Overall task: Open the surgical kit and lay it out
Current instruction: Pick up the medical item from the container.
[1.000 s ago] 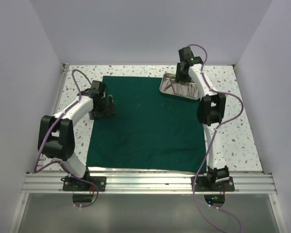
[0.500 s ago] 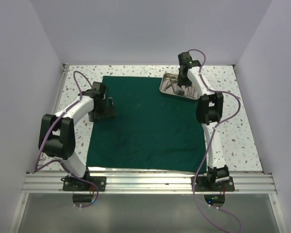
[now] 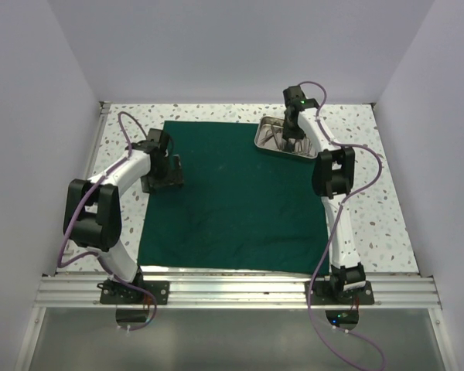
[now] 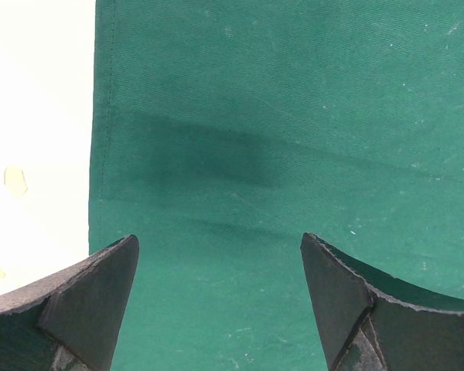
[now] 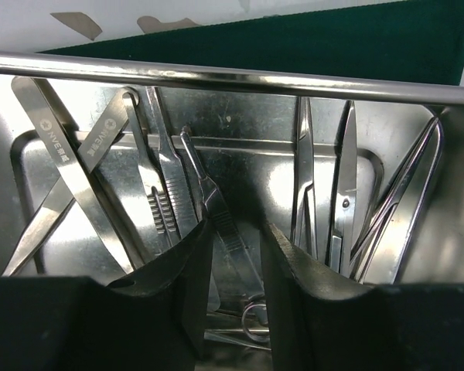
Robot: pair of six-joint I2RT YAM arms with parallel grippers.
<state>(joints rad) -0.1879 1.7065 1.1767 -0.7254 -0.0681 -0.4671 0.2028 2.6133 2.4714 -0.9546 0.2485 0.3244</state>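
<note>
The dark green cloth [image 3: 232, 193] lies spread flat on the table. The shiny steel tray [image 3: 261, 137] sits at its far right corner and holds several slim silver instruments. My right gripper [image 3: 292, 139] is down inside the tray. In the right wrist view its jaws [image 5: 236, 228] stand a narrow gap apart, with a slim ribbed handle [image 5: 216, 205] lying between them, wider apart than the handle. Tweezers [image 5: 69, 178] lie to the left, scissors [image 5: 344, 201] to the right. My left gripper [image 3: 164, 174] is open and empty over the cloth's left edge [image 4: 294, 116].
The speckled tabletop [image 3: 371, 209] shows around the cloth, and white walls close in the left, right and back. The tray's far rim [image 5: 216, 76] crosses the right wrist view. A small ring [image 5: 255, 321] shows low between the right fingers.
My right gripper has moved a little to the front and down into the tray over the instruments. The left arm has hardly moved.
</note>
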